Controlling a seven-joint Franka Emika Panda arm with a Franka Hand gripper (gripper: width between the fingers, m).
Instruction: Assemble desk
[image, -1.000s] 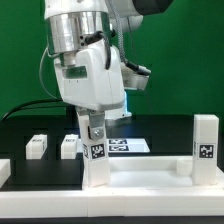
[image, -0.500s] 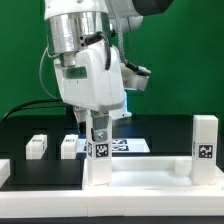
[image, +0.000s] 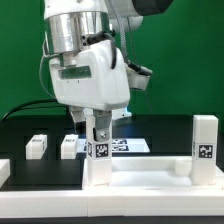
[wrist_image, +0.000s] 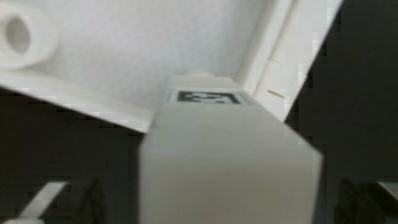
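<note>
The desk top (image: 140, 176) lay nearest on the black bench (image: 15, 135), with legs upright at two corners. The hand (image: 98, 130) straddled the left leg, released, its fingers (wrist_image: 43, 200) clear of it. Two loose legs (image: 37, 146) and the marker board (image: 132, 146) lay behind.

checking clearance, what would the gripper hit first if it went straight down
Probably the upright leg right below the gripper: its open jaws stand either side of the leg's top, so the leg would meet it before the desk top does. Depth is unclear.
</note>
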